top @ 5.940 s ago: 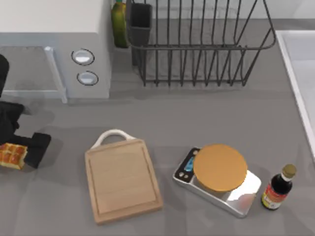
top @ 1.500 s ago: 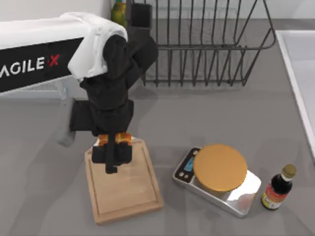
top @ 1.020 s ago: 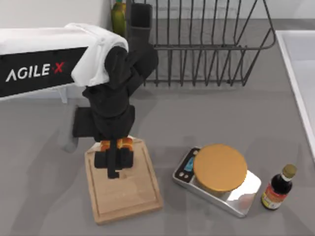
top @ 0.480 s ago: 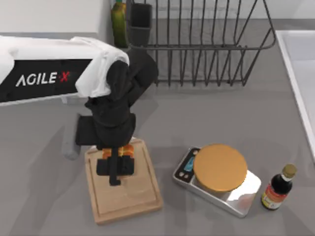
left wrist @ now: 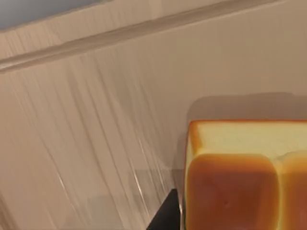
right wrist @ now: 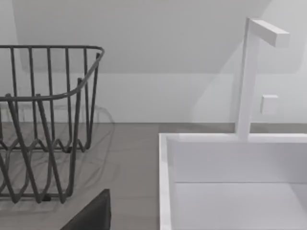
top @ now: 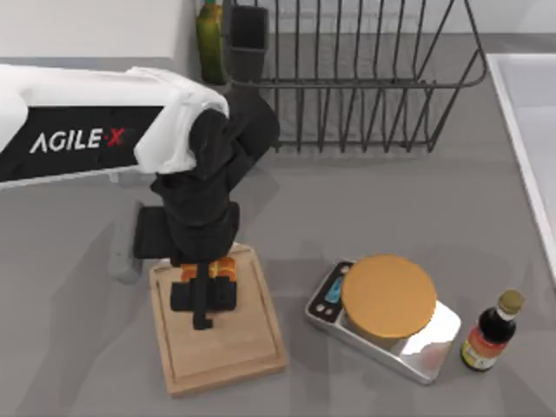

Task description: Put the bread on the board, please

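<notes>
Your left gripper (top: 203, 300) is positioned over the far half of the board (top: 248, 347), with the arm reaching in from the table's left. Its fingers are clenched on the bread (top: 219, 268), which shows as an orange strip between the black fingers in the top view. In the left wrist view the bread (left wrist: 240, 182) sits close above the board's wood grain (left wrist: 86, 134), with a shadow beside it; you cannot tell whether it is touching the surface.

The board's far edge and handle are hidden under the arm. The near half of the board lies bare. The left edge has open grey table beside it. The right edge faces the silver scale (top: 417, 347), which stands near, with a strip of table between them. A dark sauce bottle (top: 491, 332) stands just right of the scale.

Far from the board, a wire dish rack (top: 356, 78) spans the middle of the table's far side, and a green bottle (top: 209, 39) stands to its left. A white sink (right wrist: 230, 177) lies at the table's right edge. Your right gripper is parked near the sink and rack; you cannot tell its finger state.
</notes>
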